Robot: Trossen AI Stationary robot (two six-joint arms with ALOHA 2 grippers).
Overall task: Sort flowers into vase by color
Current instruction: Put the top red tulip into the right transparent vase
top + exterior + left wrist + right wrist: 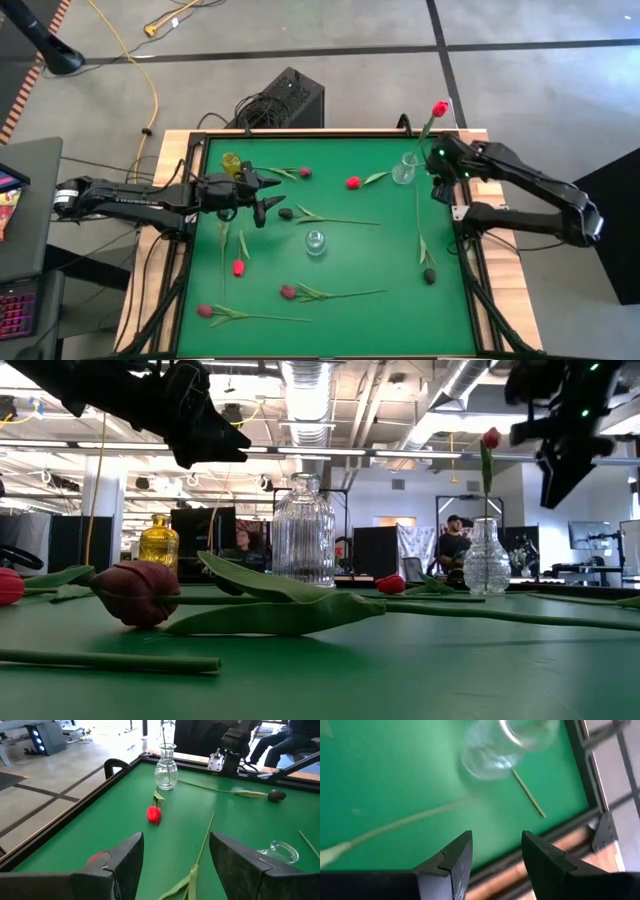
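Note:
Several artificial tulips lie flat on the green table [380,320]: bright red ones [353,183] [238,267], crimson ones [288,292] [205,311] [305,172], near-black ones [286,213] [430,275]. One red tulip [440,108] stands with its stem in the round clear vase [405,170] at the far right. A ribbed clear vase [316,242] stands mid-table and a yellow vase [232,163] at the far left. My left gripper [268,197] hovers open beside the yellow vase, facing the red tulip [154,815]. My right gripper [437,185] hangs open just right of the round vase [520,740], holding nothing.
A black raised frame [470,260] borders the table. A black box with cables [285,100] sits beyond the far edge. In the low view, people sit at desks [455,545] in the room behind. Open green surface lies along the near edge.

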